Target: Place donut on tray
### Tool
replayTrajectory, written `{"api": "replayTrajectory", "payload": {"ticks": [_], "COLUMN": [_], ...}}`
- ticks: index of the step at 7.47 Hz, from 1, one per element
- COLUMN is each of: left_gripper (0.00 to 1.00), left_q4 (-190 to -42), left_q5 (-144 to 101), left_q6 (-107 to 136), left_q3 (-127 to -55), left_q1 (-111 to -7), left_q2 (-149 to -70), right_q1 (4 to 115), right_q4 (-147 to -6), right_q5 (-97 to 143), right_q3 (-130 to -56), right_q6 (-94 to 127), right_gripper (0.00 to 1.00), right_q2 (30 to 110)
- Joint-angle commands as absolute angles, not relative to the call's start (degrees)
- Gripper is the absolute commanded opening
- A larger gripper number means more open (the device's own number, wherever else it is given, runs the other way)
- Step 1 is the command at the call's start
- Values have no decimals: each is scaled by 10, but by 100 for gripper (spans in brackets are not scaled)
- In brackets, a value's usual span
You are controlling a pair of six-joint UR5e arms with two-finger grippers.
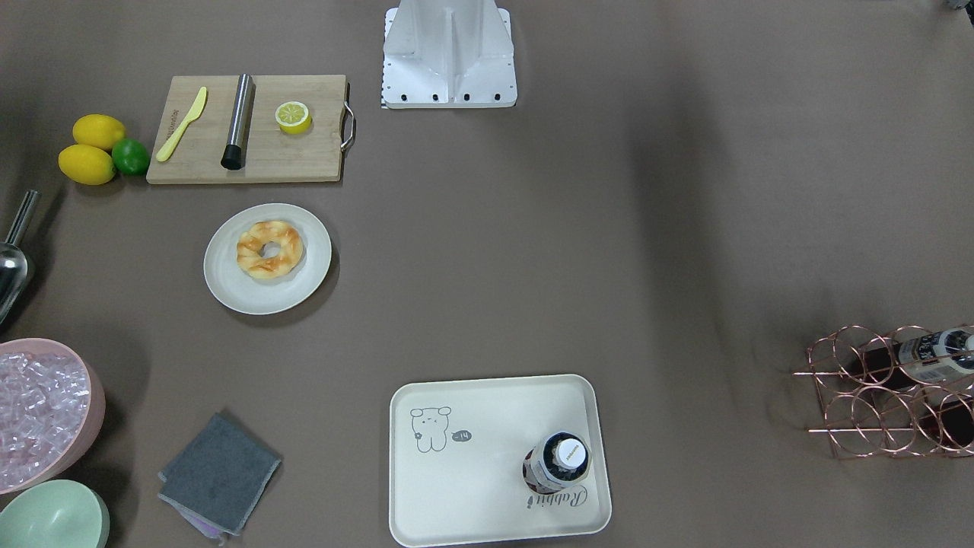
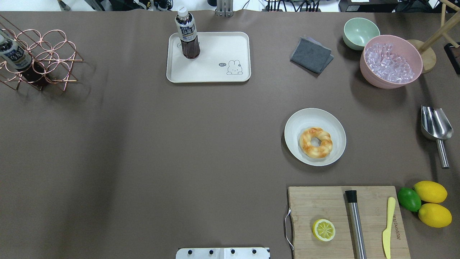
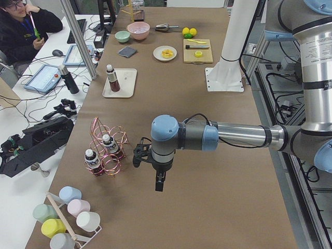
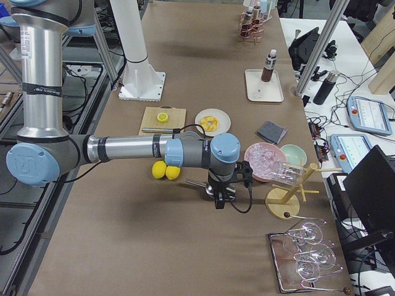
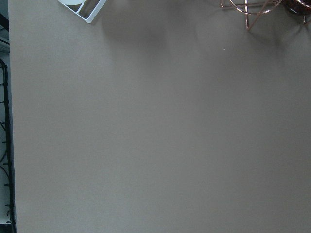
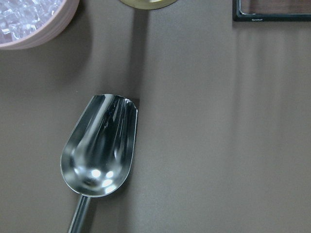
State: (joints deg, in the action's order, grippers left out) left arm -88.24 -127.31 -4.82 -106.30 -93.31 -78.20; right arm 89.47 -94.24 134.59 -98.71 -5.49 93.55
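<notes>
Tray (image 1: 472,487) nearest; donut (image 1: 269,248) on plate (image 1: 304,283), 10 o'clock: likely soft, light, pinch one side; left gripper (image 3: 158,187), right gripper (image 4: 218,202) spread: cannot tell

Golden, orange-streaked donut (image 2: 316,142) lies flat on a round plate (image 2: 298,126); cream tray (image 2: 222,50) sits well apart, bottle (image 2: 187,33) upright in one corner.

Long brown-covered table (image 2: 143,144), cluttered white side desk (image 3: 21,122), seated operator (image 3: 21,28)

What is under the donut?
A round white plate is under the donut. It shows through the hole too. The patch right beneath the ring is covered.
</notes>
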Motion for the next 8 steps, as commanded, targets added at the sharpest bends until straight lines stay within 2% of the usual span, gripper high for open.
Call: {"api": "replayTrajectory", "payload": {"ticks": [1, 2, 4, 5, 8], "left_gripper": [98, 98, 98, 98, 98], "left_q4": [-882, -882, -882, -882, -882], "left_q5": [-1273, -1273, -1273, -1273, -1274], "left_q6": [-47, -47, -47, -48, -47], "left_q3": [-1069, -1069, -1069, -1070, -1069], "left_q1": [-933, -933, -933, -933, -933], "left_q2": [-782, -781, -781, -780, -777], "right_q1": [895, 894, 819, 784, 693], "right_q4": [-903, -904, -903, -897, -698], "right_q5": [1352, 1353, 1357, 1359, 1371], "right_q3": [-977, -999, -1074, -1078, -1049], "right_q6": [-54, -38, 130, 157, 324], "right_gripper": [100, 100, 100, 100, 100], "right_q2": [946, 941, 919, 913, 914]}}
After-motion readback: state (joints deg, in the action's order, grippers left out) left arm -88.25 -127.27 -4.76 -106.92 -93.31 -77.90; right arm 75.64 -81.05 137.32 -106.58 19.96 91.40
